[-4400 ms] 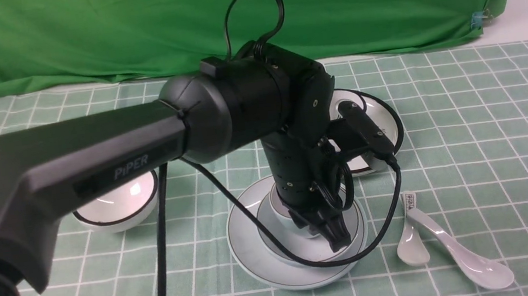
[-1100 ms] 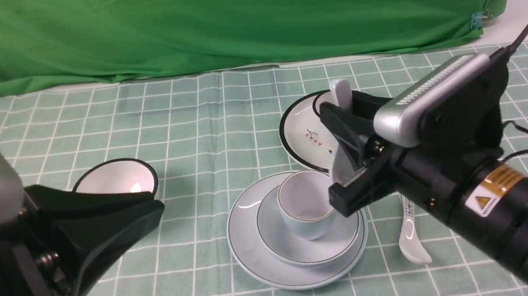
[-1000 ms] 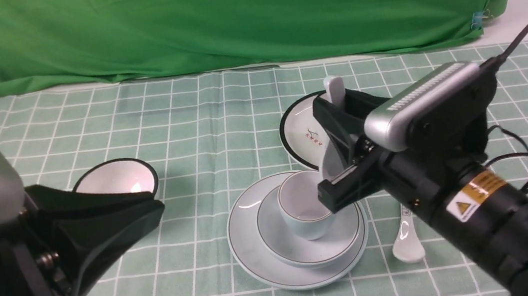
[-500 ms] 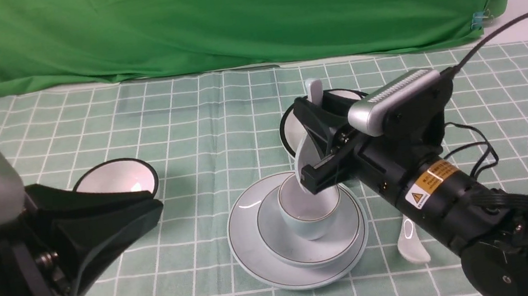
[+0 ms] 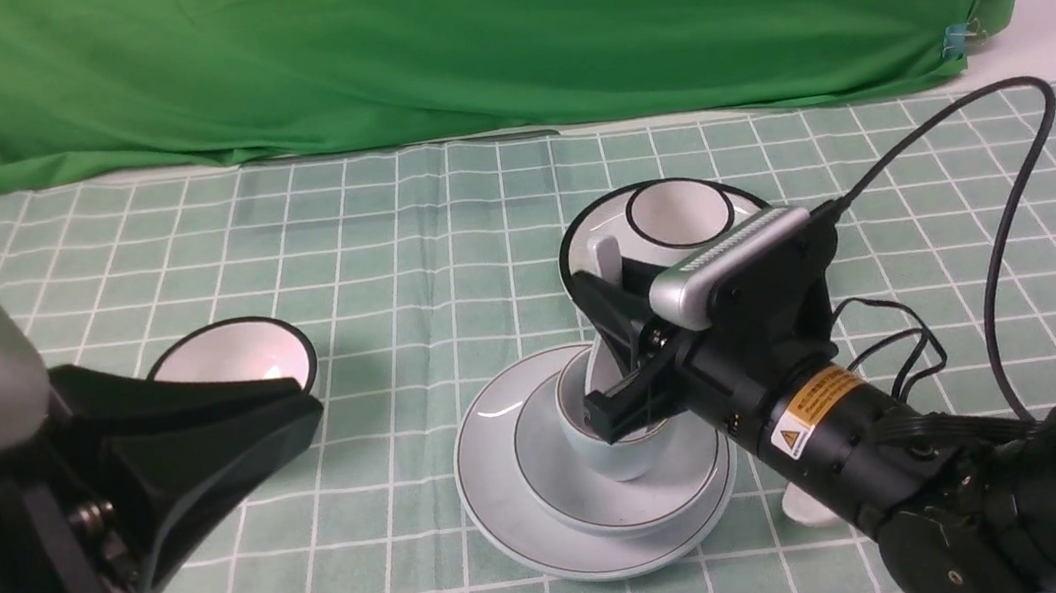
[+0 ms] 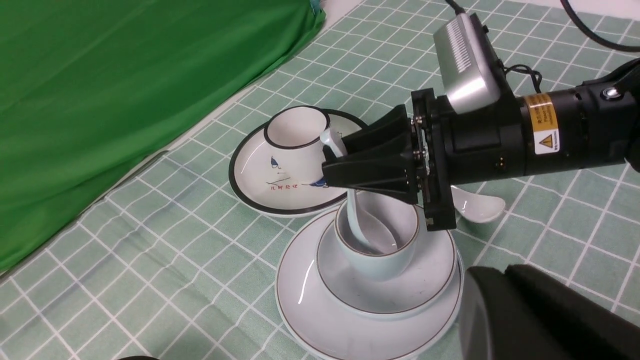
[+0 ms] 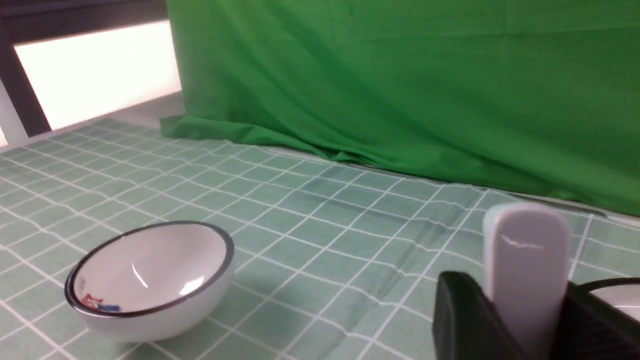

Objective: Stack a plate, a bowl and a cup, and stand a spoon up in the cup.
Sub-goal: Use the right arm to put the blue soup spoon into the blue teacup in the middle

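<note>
Hung across the back, beyond the table: a green curtain (image 5: 455, 33). Spread over the table (image 5: 371, 578): green cloth with a white grid. Looming large at the near left, with jaws closed and gripping nothing: the left gripper (image 5: 310, 404). Reaching in from the right, over the stack, with jaws closed on the handle of the longer spoon: the right gripper (image 6: 337, 159).

Resting on the table, near the middle: the large plain plate (image 5: 495, 482), under everything else in the stack. Set behind it, a little to the right: the black-rimmed plate (image 5: 585, 229). Nested on the plain plate: the wide bowl (image 5: 550, 475), pale and thin-rimmed. Placed apart on the left, partly hidden by the left gripper: the black-rimmed bowl (image 5: 238, 352). Standing in the wide bowl: the pale blue cup (image 6: 382, 265). Standing on the black-rimmed plate: the black-rimmed cup (image 5: 679, 212).

Held handle up and slightly tilted, with its scoop inside the pale blue cup: the longer spoon (image 6: 375, 232). Cannot tell whether touching the cup's bottom. Lying on the table to the right of the stack, mostly hidden in the front view: the shorter spoon (image 6: 477, 205).
</note>
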